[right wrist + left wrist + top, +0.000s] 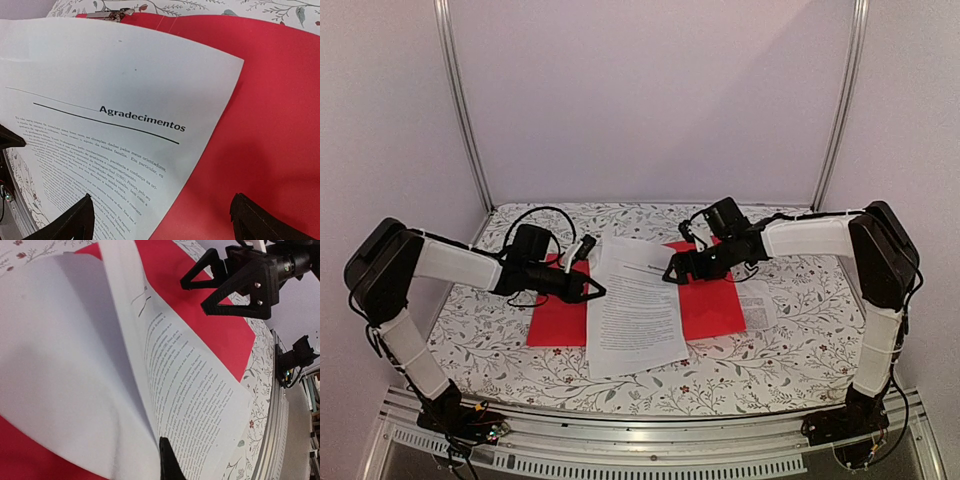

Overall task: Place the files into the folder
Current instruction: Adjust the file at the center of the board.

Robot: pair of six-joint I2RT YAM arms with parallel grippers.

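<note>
**First speaker:** Where are the files (635,300) lying?

**Second speaker:** The printed sheets are lying slantwise across the middle of the open red folder (710,305), which is resting flat on the flowered table (770,350). Their near end is hanging past the folder's edge onto the table.

**First speaker:** What are the hands doing?

**Second speaker:** The left hand (592,289) appears to be pinching the sheets' left edge and holding it lifted, so the paper is curling. Both of its fingers are showing in its own camera. The right hand (670,273) is hovering above the sheets' far right corner with its fingers spread, gripping nothing.

**First speaker:** What could be going wrong from here?

**Second speaker:** The paper is floppy, so a pull from one edge is probably risking a crease or the sheets fanning apart. Because the stack is sitting crooked, part of it may be sticking out once the cover closes. The metal clip (107,13), at the folder's edge just beyond the sheets' top, is also looking like a snag point.
</note>
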